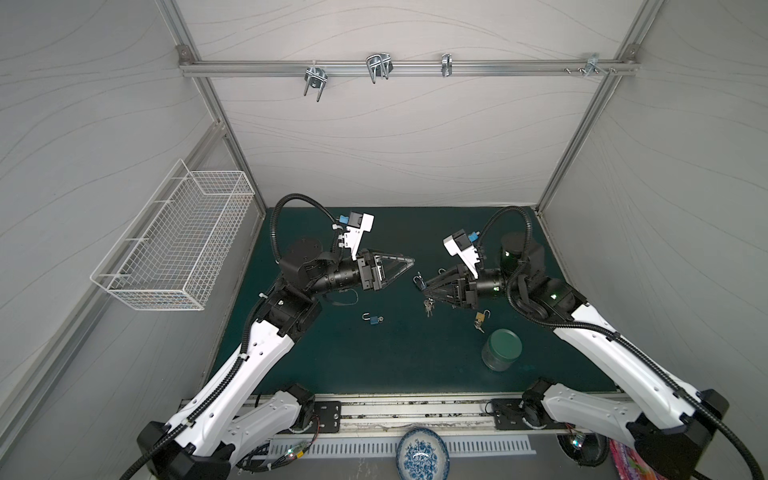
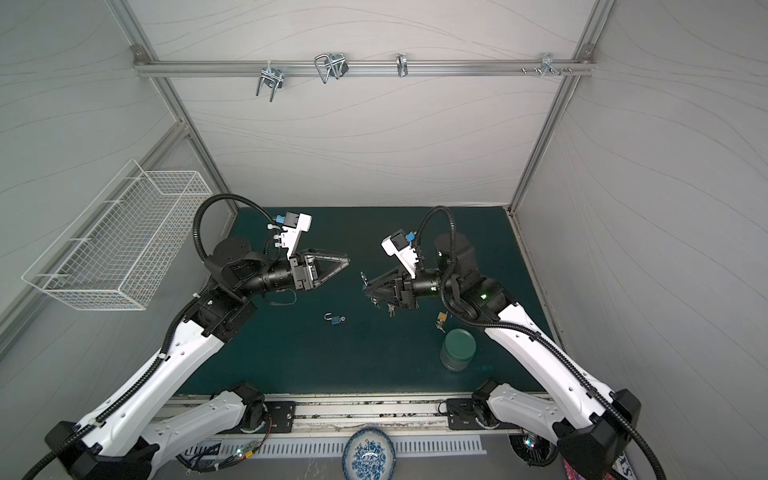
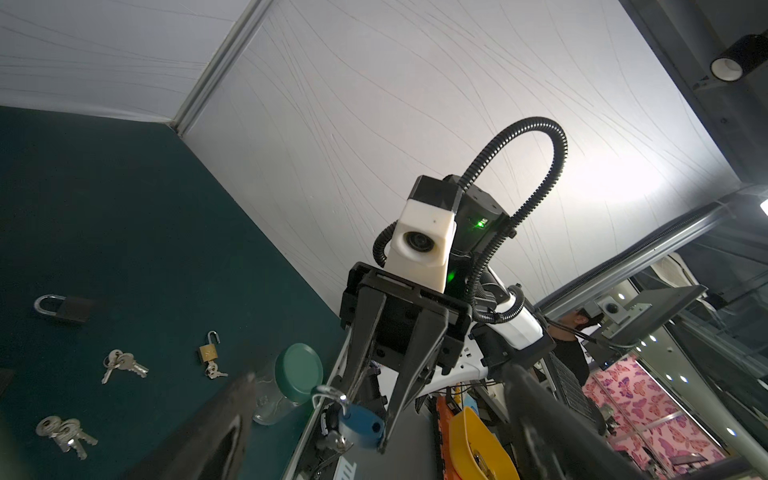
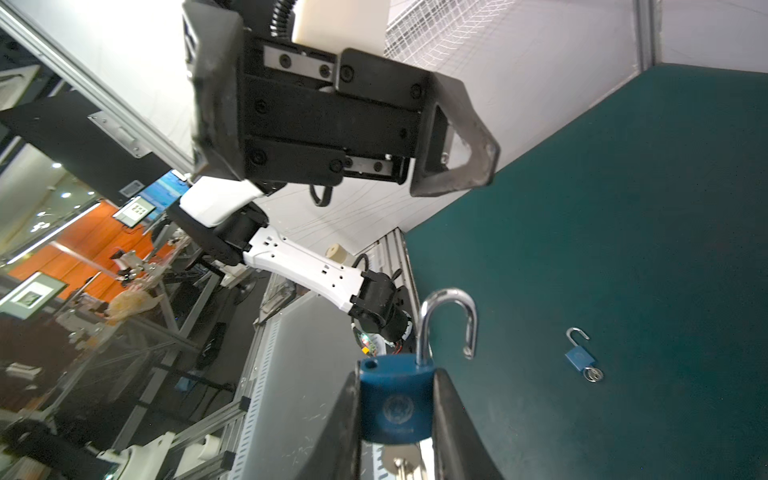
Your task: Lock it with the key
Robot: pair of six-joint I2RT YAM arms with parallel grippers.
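Blue padlock fills the near part of the right wrist view. Its body is pinched between the fingers of the right hand, its shackle is swung open, and a bunch of keys hangs beneath it, above the green worktop. Facing it, close but apart, the left hand is spread wide and empty. On the worktop rest a second blue padlock, a brass padlock and a green-lidded jar.
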